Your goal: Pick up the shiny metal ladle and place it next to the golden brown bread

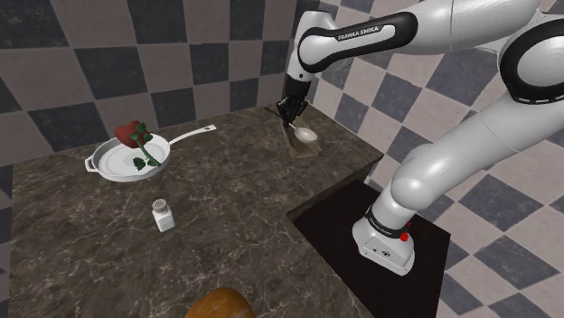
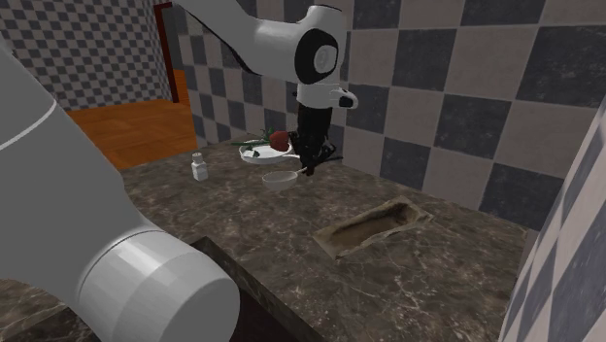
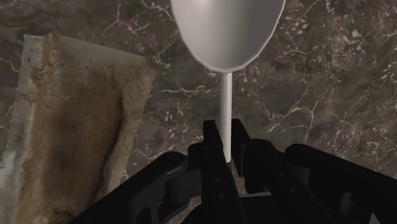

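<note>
The arm's black fingers [image 3: 212, 143] clasp the pale ladle [image 3: 226, 32] by its thin handle. Its bowl is over the marbled desk [image 1: 226, 199], near a brownish slab [image 3: 76, 127]

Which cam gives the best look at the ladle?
Wrist view: the ladle is close up, pale bowl and thin handle, the handle clasped in the pincer. Shoulder view gives a small bowl under the pincer, far across the counter. Second exterior view gives a pale oval bowl, handle hard to tell from the black pincer.
</note>
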You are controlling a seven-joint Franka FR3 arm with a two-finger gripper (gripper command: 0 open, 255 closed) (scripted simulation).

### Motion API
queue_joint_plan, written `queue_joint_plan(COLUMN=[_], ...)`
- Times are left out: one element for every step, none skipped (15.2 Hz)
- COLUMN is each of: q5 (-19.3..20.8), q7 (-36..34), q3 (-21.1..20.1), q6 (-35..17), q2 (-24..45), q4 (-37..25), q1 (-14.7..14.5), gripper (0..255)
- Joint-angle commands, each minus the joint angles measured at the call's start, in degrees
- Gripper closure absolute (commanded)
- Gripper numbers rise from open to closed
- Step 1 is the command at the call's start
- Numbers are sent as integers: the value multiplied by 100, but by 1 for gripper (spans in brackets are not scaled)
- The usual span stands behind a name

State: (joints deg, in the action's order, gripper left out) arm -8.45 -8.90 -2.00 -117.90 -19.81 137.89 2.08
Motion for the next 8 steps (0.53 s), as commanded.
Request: queue_joint_plan(q5=[15, 20, 25, 31, 36, 40, 45, 50], q7=[-13, -22, -31, -41, -50, -59, -68, -76], q3=[9, 11, 12, 14, 16, 17, 19, 21], q6=[171, 252, 332, 413, 492, 572, 651, 730], q2=[-48, -72, -94, -115, -134, -152, -169, -184], q4=[-120, -177, -236, -296, -356, -418, -481, -545], q1=[7, 9, 11, 12, 13, 15, 16, 17], gripper=[255, 255, 255, 255, 255, 255, 255, 255])
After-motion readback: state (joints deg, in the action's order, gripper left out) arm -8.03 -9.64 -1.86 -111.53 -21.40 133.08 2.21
